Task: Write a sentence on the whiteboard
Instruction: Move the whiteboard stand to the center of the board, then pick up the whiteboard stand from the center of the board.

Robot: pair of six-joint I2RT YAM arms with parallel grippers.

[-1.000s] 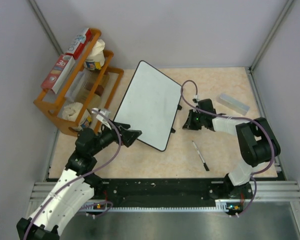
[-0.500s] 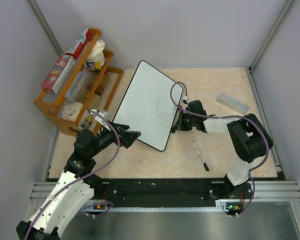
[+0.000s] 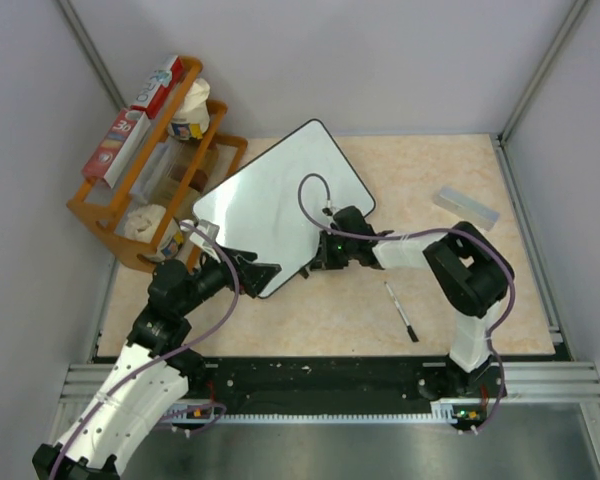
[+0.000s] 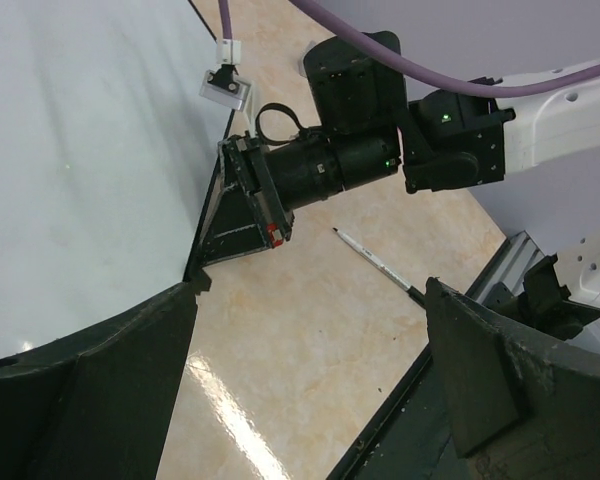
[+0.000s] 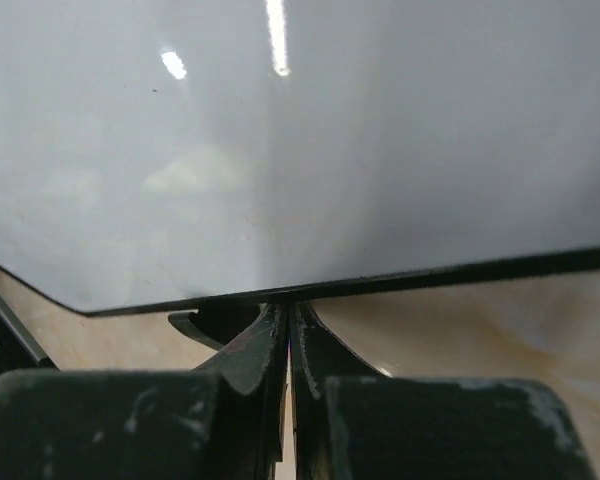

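The whiteboard (image 3: 275, 205) lies flat and askew on the table, glossy white with a thin black rim; it also shows in the left wrist view (image 4: 80, 150) and the right wrist view (image 5: 300, 130). No sentence shows on it; the surface is blank. My right gripper (image 3: 316, 262) is shut, its tips (image 5: 288, 315) pressed against the board's near rim beside a small black clip (image 5: 195, 322). It also shows in the left wrist view (image 4: 238, 220). My left gripper (image 3: 265, 272) is open and empty at the board's near corner (image 4: 310, 370).
A thin marker pen (image 3: 400, 312) lies on the table to the right of the board, also in the left wrist view (image 4: 375, 268). A small grey bar (image 3: 467, 207) lies at the far right. An orange rack (image 3: 150, 170) with boxes and bottles stands at the left.
My right gripper has moved left against the board's edge. The board has turned clockwise, its near end swinging left toward my left gripper. The left arm has barely moved.
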